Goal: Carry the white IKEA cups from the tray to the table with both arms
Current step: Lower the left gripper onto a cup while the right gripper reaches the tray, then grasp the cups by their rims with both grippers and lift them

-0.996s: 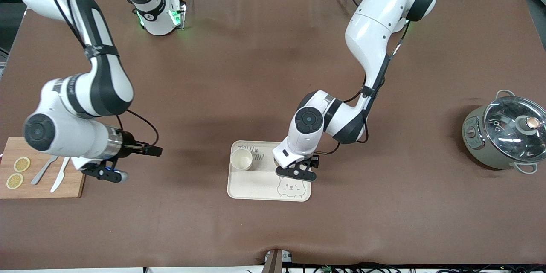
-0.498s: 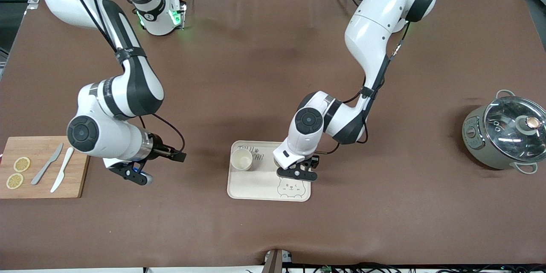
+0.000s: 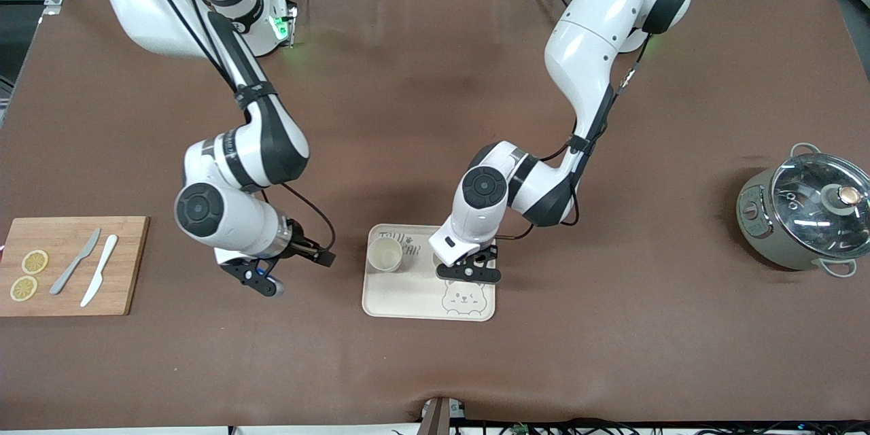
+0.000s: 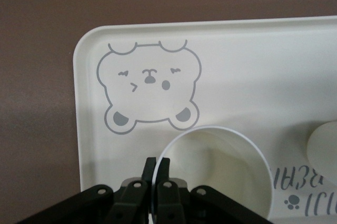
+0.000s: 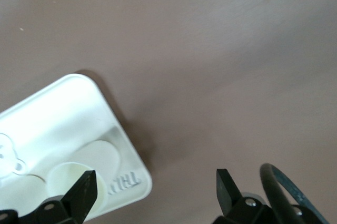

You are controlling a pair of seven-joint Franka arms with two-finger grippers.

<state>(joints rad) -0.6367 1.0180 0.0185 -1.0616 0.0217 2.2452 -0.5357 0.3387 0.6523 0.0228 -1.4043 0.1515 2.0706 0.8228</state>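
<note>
A cream bear-print tray [image 3: 408, 296] lies mid-table. One white cup [image 3: 385, 255] stands upright on it, at the right arm's end; it also shows in the left wrist view [image 4: 325, 151] and the right wrist view [image 5: 79, 174]. My left gripper [image 3: 469, 273] is low over the tray, above the bear print. In the left wrist view its fingers [image 4: 157, 165] are shut on the rim of the second white cup [image 4: 221, 176]. The hand hides that cup in the front view. My right gripper [image 3: 262, 280] is open and empty [image 5: 155, 192] over bare table beside the tray [image 5: 63, 124].
A wooden cutting board [image 3: 126, 265] with two lemon slices, a grey knife and a white knife lies at the right arm's end. A grey pot with a glass lid [image 3: 805, 211] stands at the left arm's end. The table is brown.
My right arm has swung from over the cutting board toward the tray, gripper still open. My left gripper, now shut on the cup's rim, has shifted slightly over the tray.
</note>
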